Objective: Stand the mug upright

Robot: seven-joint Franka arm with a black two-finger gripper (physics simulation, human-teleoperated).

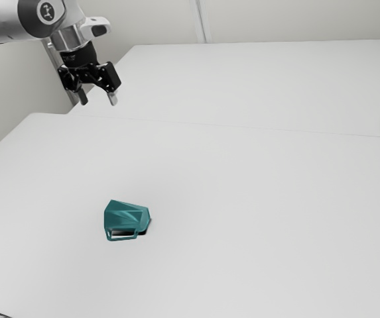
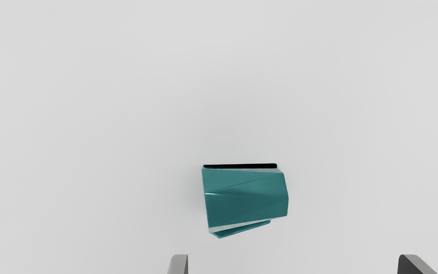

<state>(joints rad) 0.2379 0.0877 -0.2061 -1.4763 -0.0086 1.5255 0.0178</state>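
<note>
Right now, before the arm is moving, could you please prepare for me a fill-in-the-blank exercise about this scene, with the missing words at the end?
The mug is not upright; it lies on its ____. The looped part attached to the mug's body is its ____. The end effector is not shut on anything; its two fingers stand apart, so it is ____. The white surface on which the mug lies belongs to a ____.

Missing words: side; handle; open; table.
</note>
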